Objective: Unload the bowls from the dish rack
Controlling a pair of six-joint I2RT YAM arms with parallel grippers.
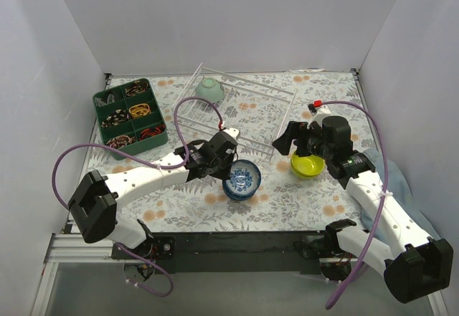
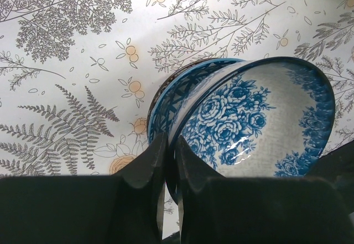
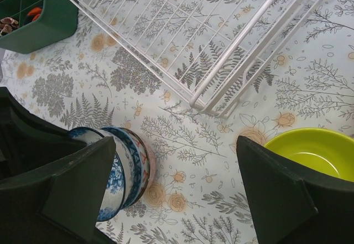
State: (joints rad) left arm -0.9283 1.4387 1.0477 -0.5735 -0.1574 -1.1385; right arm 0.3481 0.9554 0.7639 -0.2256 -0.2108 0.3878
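- Now we see the left gripper (image 2: 168,144) clenched on the rim of the blue-and-white bowl (image 2: 260,122), which tilts atop a stack of other patterned bowls (image 3: 135,164) on the table (image 1: 179,208), in front of the dish rack (image 1: 247,79).
- Our right gripper (image 3: 177,144) hangs with its jaws spread wide, holding nothing, just above the lime-yellow bowl (image 3: 310,150) that rests on the table near the rack's front corner.
- We find one pale green bowl (image 1: 210,89) inside the rack, at its far left corner.
- We note a dark green tray (image 1: 143,146) left of the rack.
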